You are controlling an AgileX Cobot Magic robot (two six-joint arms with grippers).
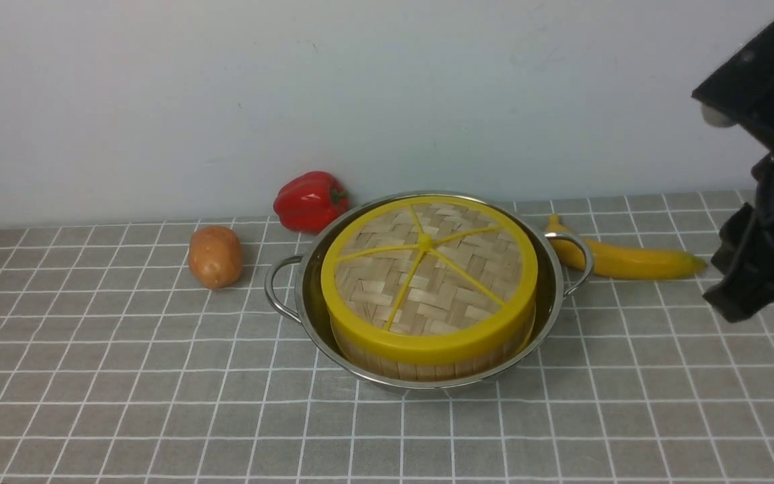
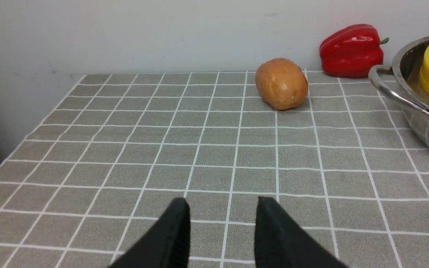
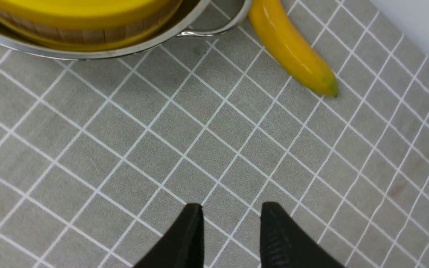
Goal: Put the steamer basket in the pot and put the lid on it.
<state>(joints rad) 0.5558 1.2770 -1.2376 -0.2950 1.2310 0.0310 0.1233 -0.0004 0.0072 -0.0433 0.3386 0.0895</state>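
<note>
The lid (image 1: 429,272) sits on the steamer basket (image 1: 427,359) inside the pot (image 1: 306,296), mid-table toward the back edge. It looks light, stiff bamboo; grip its rim. Left gripper (image 2: 222,230) and right gripper (image 3: 231,232) are parted, empty.

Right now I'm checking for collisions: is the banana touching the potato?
No. The banana lies on the pot's right side, while the potato sits apart on its left.
</note>
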